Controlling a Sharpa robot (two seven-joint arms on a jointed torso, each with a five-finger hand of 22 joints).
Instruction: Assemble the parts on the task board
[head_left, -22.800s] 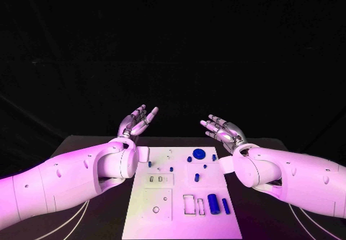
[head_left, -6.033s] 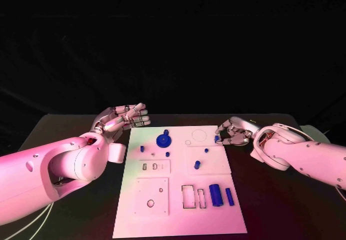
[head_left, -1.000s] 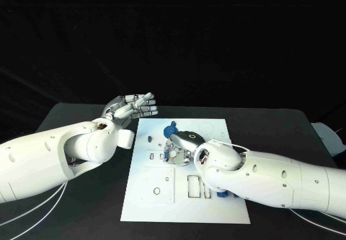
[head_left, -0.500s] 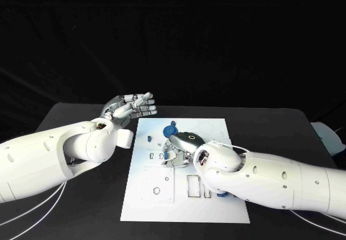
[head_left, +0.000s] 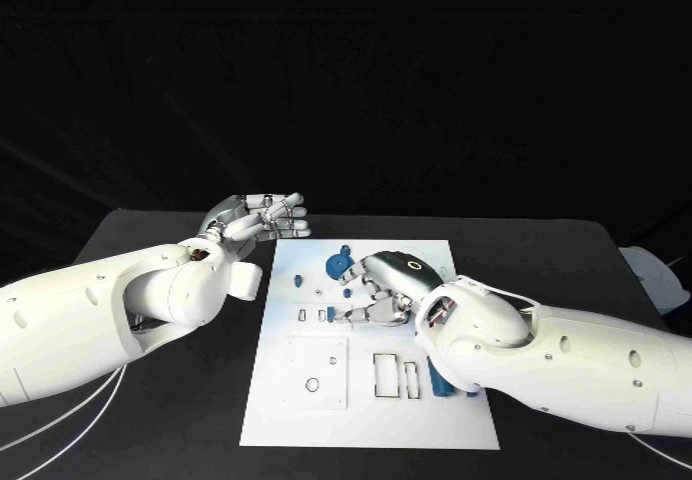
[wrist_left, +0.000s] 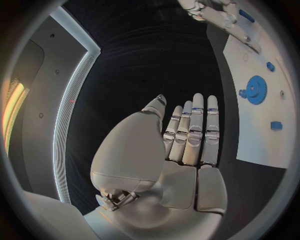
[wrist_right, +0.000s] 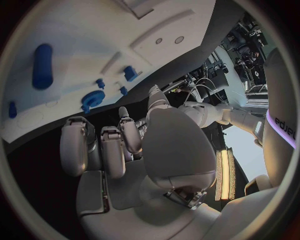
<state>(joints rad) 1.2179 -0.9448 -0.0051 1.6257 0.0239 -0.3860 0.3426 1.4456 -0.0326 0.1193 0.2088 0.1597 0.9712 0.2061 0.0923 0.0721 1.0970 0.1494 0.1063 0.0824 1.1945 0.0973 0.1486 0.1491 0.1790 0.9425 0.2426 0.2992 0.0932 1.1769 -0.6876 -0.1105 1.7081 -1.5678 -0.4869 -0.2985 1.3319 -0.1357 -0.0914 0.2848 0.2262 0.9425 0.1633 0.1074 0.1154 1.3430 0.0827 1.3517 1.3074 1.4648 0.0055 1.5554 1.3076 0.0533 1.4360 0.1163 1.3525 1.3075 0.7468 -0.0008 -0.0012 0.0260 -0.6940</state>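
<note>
R hand (head_left: 378, 297): fingers curling down over the middle of the task board (head_left: 325, 400), tips sitting close to the plate by the small slots; can't tell if they're pinching anything or just touching. In the R wrist view the fingers (wrist_right: 103, 147) are lying side by side, bent, nothing visible between them. Wrist and white forearm are running off to the lower right of the frame, covering part of the board's right side.

L hand (head_left: 254, 217): fingers straight and pressed together, thumb alongside, holding nothing; L wrist view showing the same flat palm (wrist_left: 187, 145). It's hovering above the table (head_left: 159, 240) off the board's upper left corner, arm coming in from the lower left.

Board is lying flat, centre of frame, long side running away from the camera.

Parts count, as far as visible: 1 blue gear (head_left: 339, 264) near the board's top centre, just above the R hand; 1 small blue peg (head_left: 299, 280) left of the gear; 1 blue cylinder (head_left: 441, 385) peeking out under the R forearm at lower right, more there possibly hidden. R wrist view is showing 1 big blue cylinder (wrist_right: 42, 65), the gear, and several small blue pieces.
</note>
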